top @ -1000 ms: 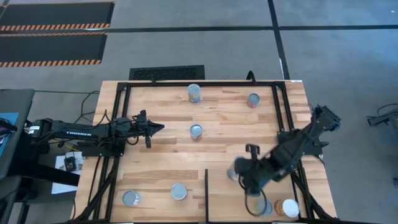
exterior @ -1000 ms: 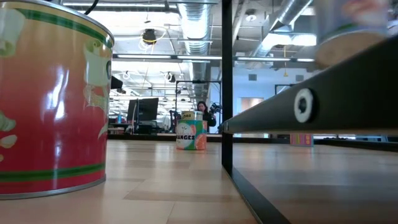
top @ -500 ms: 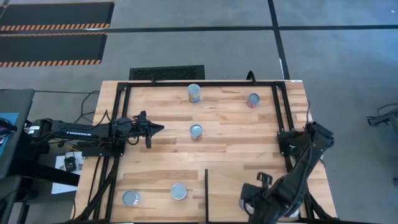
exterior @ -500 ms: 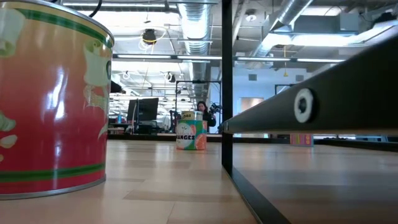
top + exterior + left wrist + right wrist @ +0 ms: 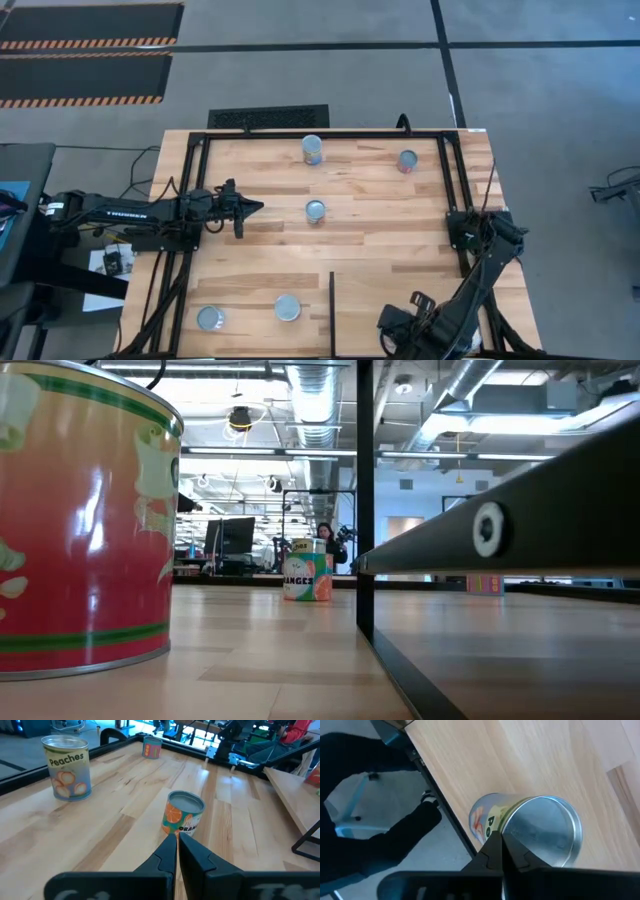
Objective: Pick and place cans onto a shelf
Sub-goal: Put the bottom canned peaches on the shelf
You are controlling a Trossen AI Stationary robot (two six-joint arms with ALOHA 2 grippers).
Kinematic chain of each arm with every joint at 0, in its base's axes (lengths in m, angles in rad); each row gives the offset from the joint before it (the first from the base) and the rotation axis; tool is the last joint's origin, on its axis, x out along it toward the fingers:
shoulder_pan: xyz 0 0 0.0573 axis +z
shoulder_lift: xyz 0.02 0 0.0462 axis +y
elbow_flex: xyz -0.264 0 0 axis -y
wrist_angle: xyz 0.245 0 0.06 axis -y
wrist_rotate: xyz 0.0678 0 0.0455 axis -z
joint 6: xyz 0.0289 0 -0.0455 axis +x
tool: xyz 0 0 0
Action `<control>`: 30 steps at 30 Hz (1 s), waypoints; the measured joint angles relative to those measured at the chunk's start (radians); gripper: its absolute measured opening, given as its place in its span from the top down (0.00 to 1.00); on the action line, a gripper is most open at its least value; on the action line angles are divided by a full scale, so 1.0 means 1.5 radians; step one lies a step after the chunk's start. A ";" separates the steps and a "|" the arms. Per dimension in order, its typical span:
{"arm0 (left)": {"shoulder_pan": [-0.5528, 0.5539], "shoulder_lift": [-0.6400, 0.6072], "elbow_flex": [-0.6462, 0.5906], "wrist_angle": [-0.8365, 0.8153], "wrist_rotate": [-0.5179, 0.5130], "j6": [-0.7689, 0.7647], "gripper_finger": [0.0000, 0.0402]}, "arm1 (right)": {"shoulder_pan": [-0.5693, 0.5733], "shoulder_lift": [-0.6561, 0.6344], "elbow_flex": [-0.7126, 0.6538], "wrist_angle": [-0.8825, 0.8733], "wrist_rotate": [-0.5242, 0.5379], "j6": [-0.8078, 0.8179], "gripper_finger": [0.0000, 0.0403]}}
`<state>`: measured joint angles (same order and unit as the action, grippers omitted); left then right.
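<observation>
My right gripper (image 5: 388, 338) is over the shelf (image 5: 360, 300), the wood section right of the black divider bar (image 5: 331, 300), at the table's near edge. Its fingers are shut (image 5: 502, 840). Right beyond them a peaches can (image 5: 530, 827) with a silver top stands on the wood by the edge. My left gripper (image 5: 255, 208) is shut and empty at mid-left, pointing at an oranges can (image 5: 315, 210), which also shows in the left wrist view (image 5: 182, 815). Other cans stand at the far side (image 5: 312, 149) (image 5: 407, 160) and near left (image 5: 287, 307) (image 5: 209, 319). My right gripper's shut fingertips (image 5: 496, 845) show in front of the peaches can's labelled side (image 5: 485, 822), coming from above at a slant. I cannot tell whether they touch it. The can rests on the shelf wood.
The black metal frame (image 5: 455, 190) runs round the tabletop. The right arm covers the shelf's near right corner. In the low view a large red can (image 5: 80, 520) stands close on the left, with the divider post (image 5: 365, 500) beside it. A person in red (image 5: 295, 730) is beyond the table.
My right arm has swung toward the table's near edge, and its gripper has gone from the middle of the right half down to the shelf's near edge. A blurred can high at the low view's right has left that view.
</observation>
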<state>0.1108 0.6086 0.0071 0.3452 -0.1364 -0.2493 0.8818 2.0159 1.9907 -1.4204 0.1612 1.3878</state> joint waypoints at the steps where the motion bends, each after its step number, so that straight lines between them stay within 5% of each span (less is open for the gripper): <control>1: 0.000 0.000 0.000 0.000 0.001 0.000 0.98 | 0.000 0.000 0.000 -0.001 0.002 0.006 0.99; 30: 0.000 0.000 0.000 0.001 0.004 0.000 0.98 | -0.013 0.001 -0.021 0.052 -0.001 -0.024 0.96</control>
<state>0.1108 0.6086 0.0071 0.3470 -0.1310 -0.2493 0.8623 2.0174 1.9594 -1.3422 0.1605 1.3515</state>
